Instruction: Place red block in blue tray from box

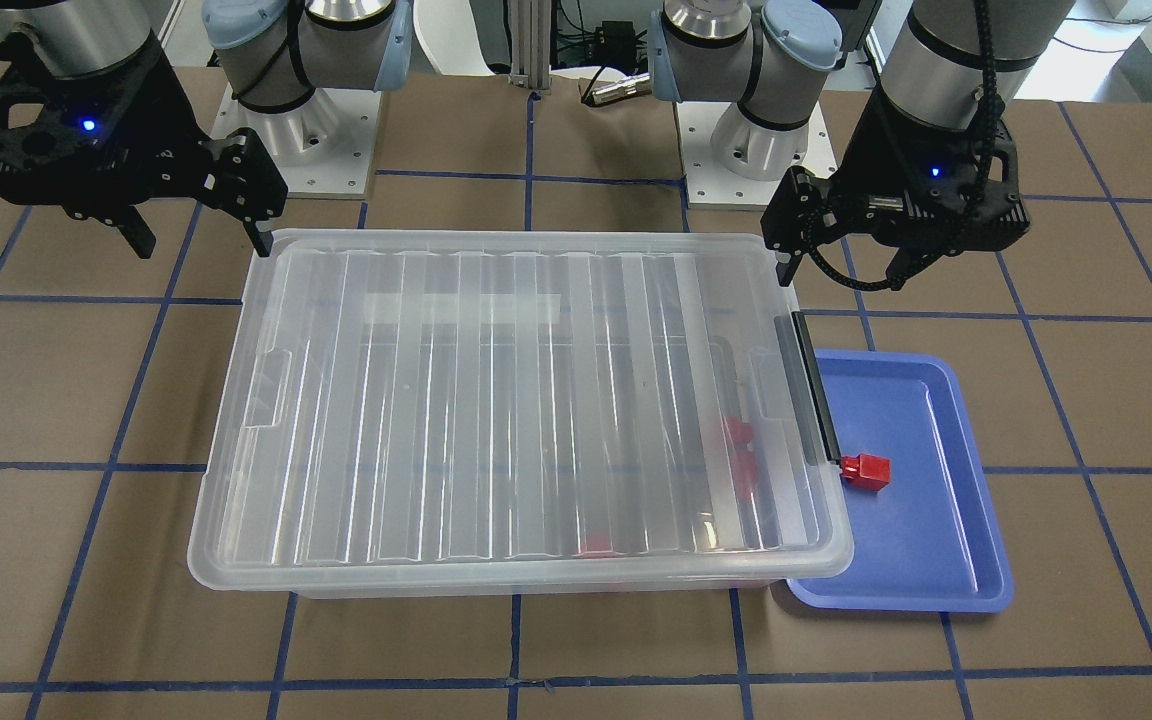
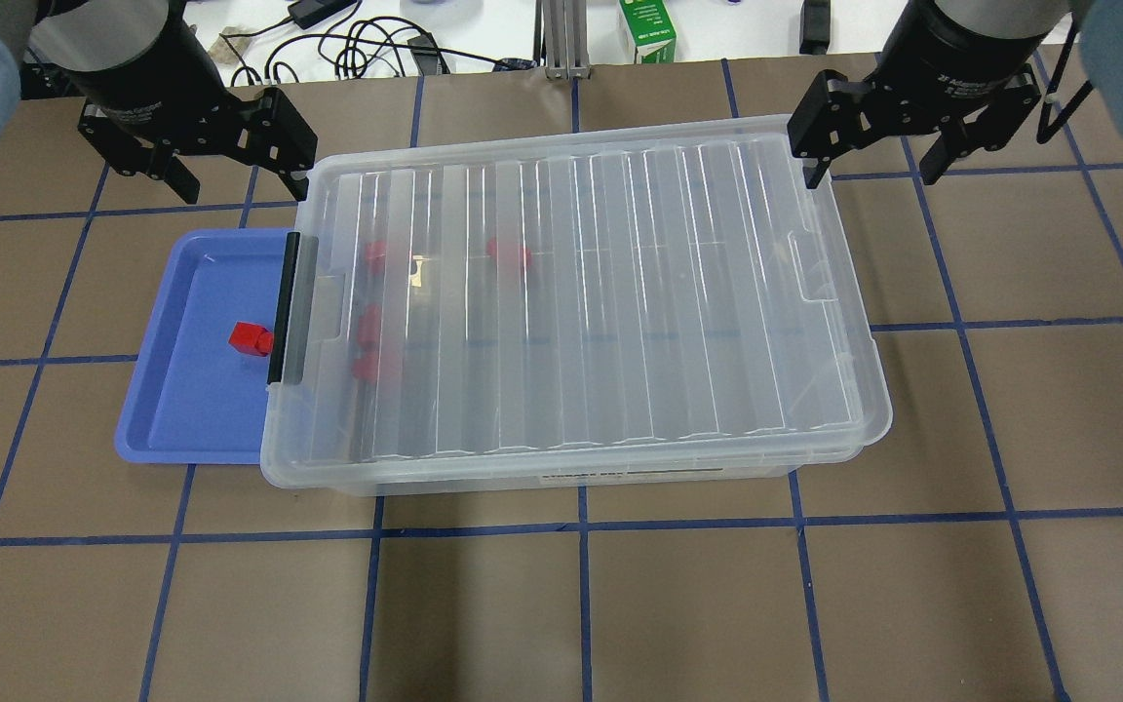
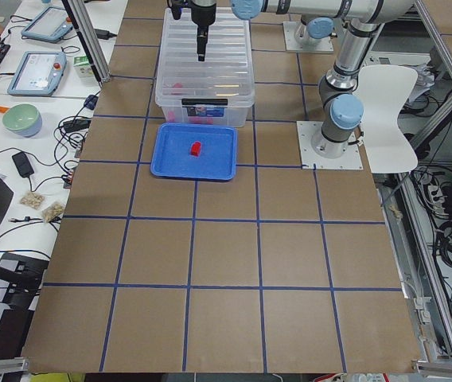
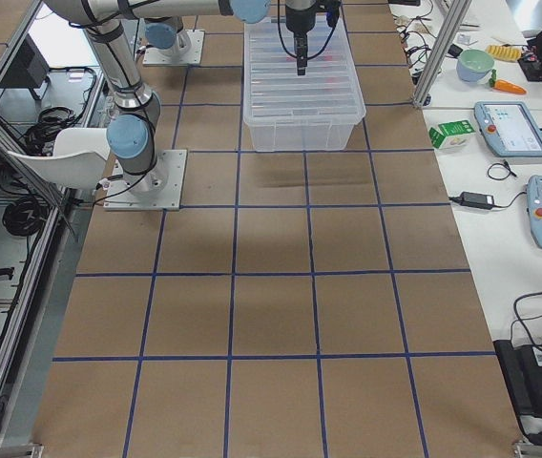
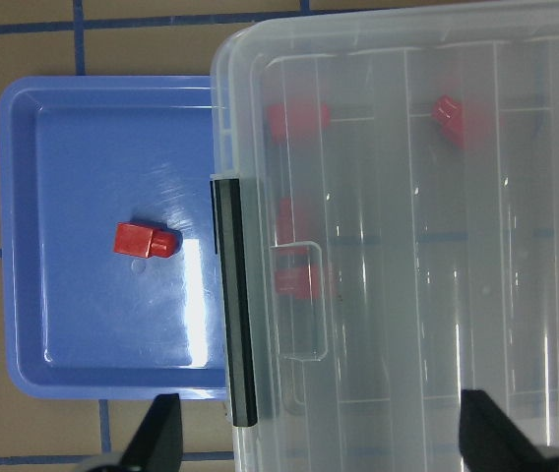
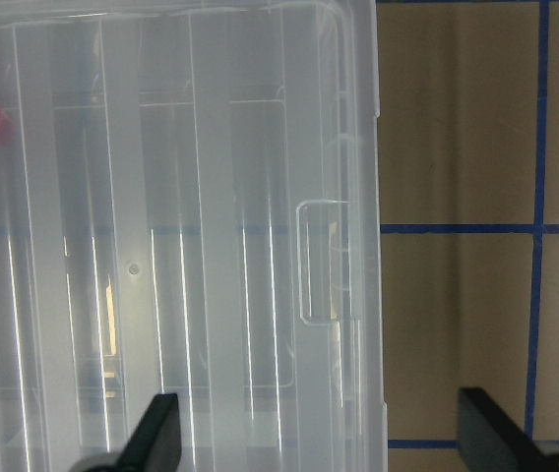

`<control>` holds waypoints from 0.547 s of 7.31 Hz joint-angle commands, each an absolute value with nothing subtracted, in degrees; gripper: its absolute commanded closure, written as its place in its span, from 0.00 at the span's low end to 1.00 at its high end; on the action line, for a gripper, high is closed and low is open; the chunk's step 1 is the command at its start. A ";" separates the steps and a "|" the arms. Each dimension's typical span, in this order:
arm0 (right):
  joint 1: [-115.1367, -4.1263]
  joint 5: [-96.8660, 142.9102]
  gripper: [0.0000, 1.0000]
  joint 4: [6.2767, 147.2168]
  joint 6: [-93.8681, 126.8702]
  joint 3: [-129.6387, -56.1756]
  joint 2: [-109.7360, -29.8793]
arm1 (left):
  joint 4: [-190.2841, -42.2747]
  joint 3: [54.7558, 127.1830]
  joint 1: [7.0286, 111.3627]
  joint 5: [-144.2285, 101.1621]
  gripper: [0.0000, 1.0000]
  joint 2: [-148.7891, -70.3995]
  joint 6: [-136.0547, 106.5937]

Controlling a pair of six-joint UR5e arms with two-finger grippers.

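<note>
One red block [image 2: 251, 338] lies in the blue tray [image 2: 181, 429], also seen in the front view [image 1: 867, 470] and the left wrist view [image 5: 144, 239]. The box [image 2: 571, 470] stands beside the tray with its ribbed lid on and its black latch bar [image 2: 285, 307] over the tray's edge. Several more red blocks [image 2: 378, 255] show blurred through the lid. My left gripper [image 2: 235, 180] is open and empty, above the middle of the box's end by the tray. My right gripper [image 2: 871, 168] is open and empty, above the middle of the box's other end.
The table is covered in brown paper with a blue tape grid [image 2: 581, 526]. The two arm bases [image 1: 301, 130] stand behind the box. A green carton [image 2: 647, 29] and cables lie beyond the table's far edge.
</note>
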State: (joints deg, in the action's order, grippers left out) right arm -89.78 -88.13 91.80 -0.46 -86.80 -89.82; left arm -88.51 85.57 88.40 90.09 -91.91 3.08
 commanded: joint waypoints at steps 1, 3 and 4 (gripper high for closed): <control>-90.18 -88.33 0.00 91.85 -0.09 -86.40 -89.21 | -88.51 85.61 88.42 90.17 0.00 -91.93 3.25; -90.18 -88.33 0.00 91.76 0.00 -86.40 -89.21 | -88.24 85.43 88.33 90.35 0.00 -91.93 3.87; -90.18 -88.42 0.00 91.67 -0.09 -86.40 -89.21 | -88.24 85.52 88.42 90.26 0.00 -92.02 3.87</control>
State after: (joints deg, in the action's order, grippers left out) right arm -90.17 -88.35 91.75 -0.03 -86.40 -89.22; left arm -88.28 85.48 88.36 90.30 -91.96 3.79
